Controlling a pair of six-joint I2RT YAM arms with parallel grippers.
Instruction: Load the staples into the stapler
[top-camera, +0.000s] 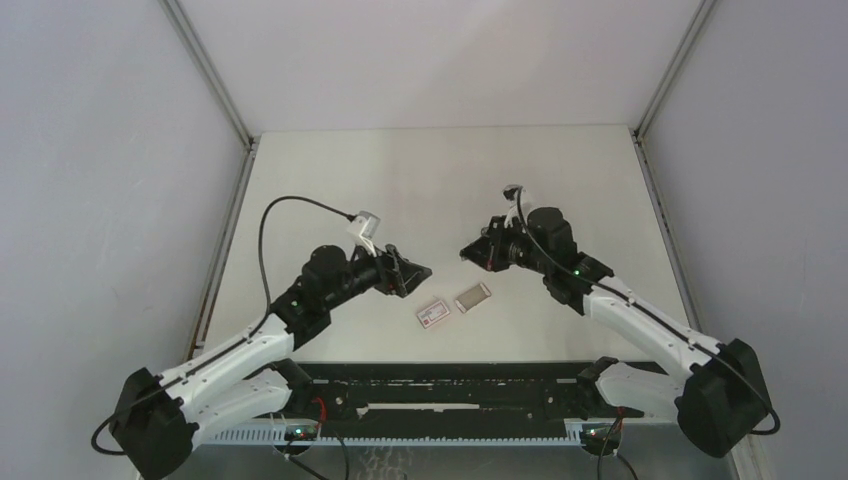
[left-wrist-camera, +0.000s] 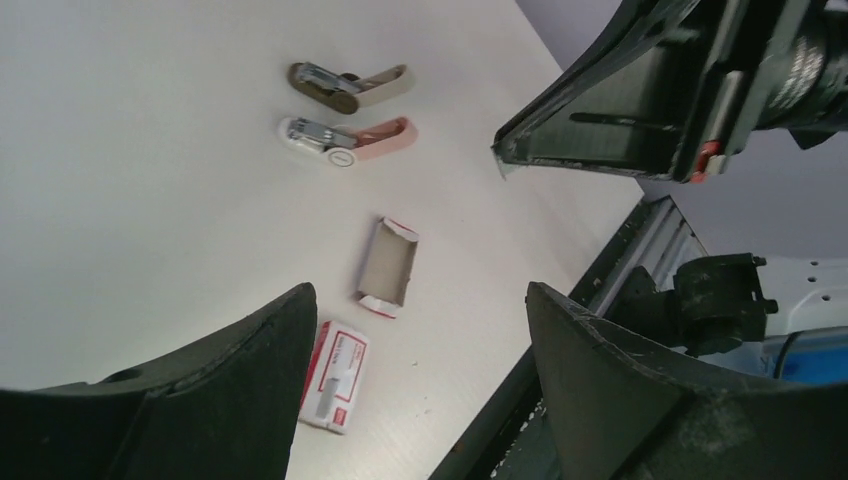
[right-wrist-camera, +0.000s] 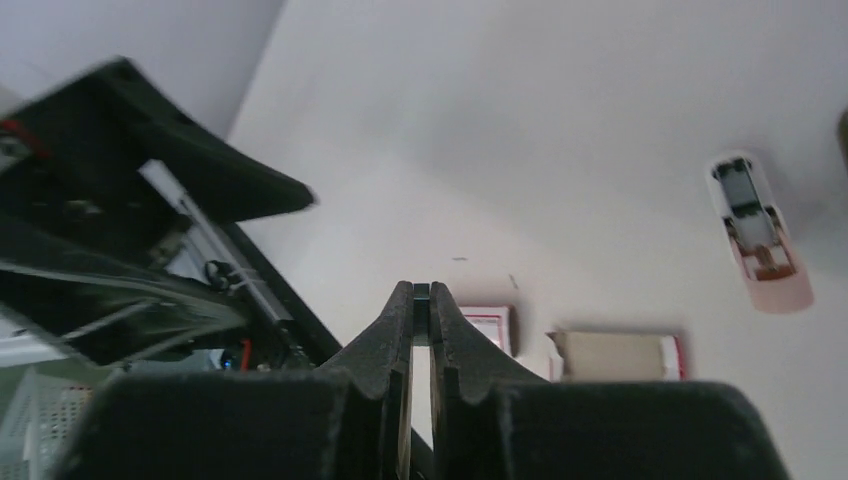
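Observation:
The pink-and-white stapler (left-wrist-camera: 345, 143) lies on the table with its metal channel showing; it also shows in the right wrist view (right-wrist-camera: 760, 235). I cannot make it out in the top view. The white box with a red label (top-camera: 433, 314) and its flat tray (top-camera: 472, 297) lie side by side near the front edge. The tray (left-wrist-camera: 388, 265) looks bare inside. My right gripper (right-wrist-camera: 421, 292) is shut on a thin strip, seemingly the staples, held above the table (top-camera: 466, 250). My left gripper (left-wrist-camera: 418, 300) is open and empty, raised over the box (left-wrist-camera: 335, 378), facing the right gripper (top-camera: 422, 271).
An olive-brown stapler-shaped thing (left-wrist-camera: 350, 85) lies just beyond the pink stapler. The black rail of the arm bases (top-camera: 450, 385) runs along the table's near edge. Grey walls enclose the table at the left, right and back.

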